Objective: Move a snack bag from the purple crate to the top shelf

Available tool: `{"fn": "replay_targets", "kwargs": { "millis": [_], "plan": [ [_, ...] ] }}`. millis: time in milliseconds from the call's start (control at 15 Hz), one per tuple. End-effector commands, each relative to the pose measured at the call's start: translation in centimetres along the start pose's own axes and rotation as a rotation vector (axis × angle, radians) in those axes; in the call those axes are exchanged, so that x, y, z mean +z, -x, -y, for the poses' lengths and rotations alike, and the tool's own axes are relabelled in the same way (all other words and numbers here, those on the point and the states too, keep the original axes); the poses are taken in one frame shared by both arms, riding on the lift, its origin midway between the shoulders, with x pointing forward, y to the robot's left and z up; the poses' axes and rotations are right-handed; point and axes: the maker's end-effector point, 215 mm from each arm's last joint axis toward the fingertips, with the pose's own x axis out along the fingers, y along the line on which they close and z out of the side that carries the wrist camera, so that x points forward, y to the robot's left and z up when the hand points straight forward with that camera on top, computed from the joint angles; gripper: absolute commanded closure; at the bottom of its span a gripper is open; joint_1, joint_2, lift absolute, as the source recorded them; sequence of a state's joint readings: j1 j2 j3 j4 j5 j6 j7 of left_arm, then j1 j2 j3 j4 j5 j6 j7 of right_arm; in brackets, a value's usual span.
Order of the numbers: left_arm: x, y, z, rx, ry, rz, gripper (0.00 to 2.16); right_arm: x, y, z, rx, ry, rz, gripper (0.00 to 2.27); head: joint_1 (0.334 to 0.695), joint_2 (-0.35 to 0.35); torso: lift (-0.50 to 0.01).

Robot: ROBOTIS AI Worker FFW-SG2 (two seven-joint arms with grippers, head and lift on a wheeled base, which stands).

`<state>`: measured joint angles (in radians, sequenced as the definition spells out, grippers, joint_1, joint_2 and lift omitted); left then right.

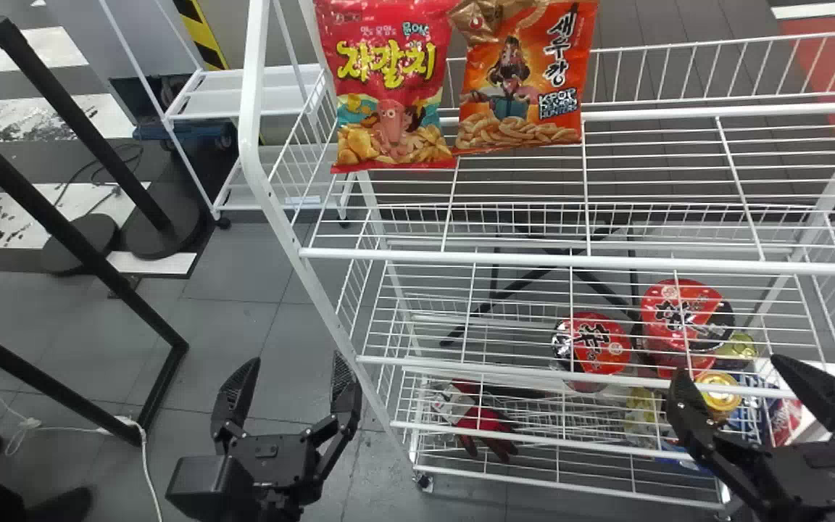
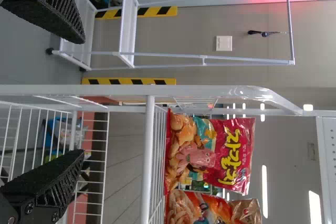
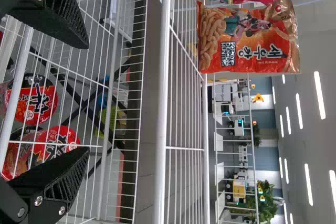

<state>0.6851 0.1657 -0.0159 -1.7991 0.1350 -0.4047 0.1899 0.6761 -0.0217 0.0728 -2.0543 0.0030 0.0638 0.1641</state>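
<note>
L gripper (image 1: pixel 294 361), black, 2 flat fingers: open, nothing btwn fingers, over the grey tile floor (image 1: pixel 243 297) to the L of the rack. R gripper (image 1: pixel 729 365), same type: also open & empty, at the rack's R side. Rack = white wire rack w/ tiered shelves (image 1: pixel 570 259).

Snack bags: 2 pcs, both on top shelf (image 1: pixel 664 239), L end, side by side, upright. Red/pink shiny bag w/ yellow lettering (image 1: pixel 392 80) on L; orange shiny bag w/ gold top (image 1: pixel 526 80) to its R, slightly tilted.

Lower tiers, seen thru the wires: 2 red-lidded round noodle bowls (image 1: pixel 595 344), yellow-topped can (image 1: pixel 718 395) near R gripper, red/black gloves (image 1: pixel 486 424) toward L. Black metal frame (image 1: pixel 120 286) on floor, far L.
</note>
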Motion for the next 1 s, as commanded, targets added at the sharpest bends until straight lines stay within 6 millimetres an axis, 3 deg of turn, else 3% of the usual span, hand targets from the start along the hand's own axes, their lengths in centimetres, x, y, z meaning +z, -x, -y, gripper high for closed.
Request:
{"fn": "replay_targets", "kwargs": {
  "millis": [0,933],
  "plan": [
    [-0.21,0.00,0.10,0.000,0.002,-0.003,0.06,-0.15,-0.05,0.06,0.000,0.002,-0.001,0.13,0.695,0.219,-0.125],
    [-0.15,0.19,0.00,0.011,0.002,0.002,0.06,-0.59,-0.38,-0.06,0.010,0.019,0.000,0.12,0.695,0.218,-0.180]
  ]
}}
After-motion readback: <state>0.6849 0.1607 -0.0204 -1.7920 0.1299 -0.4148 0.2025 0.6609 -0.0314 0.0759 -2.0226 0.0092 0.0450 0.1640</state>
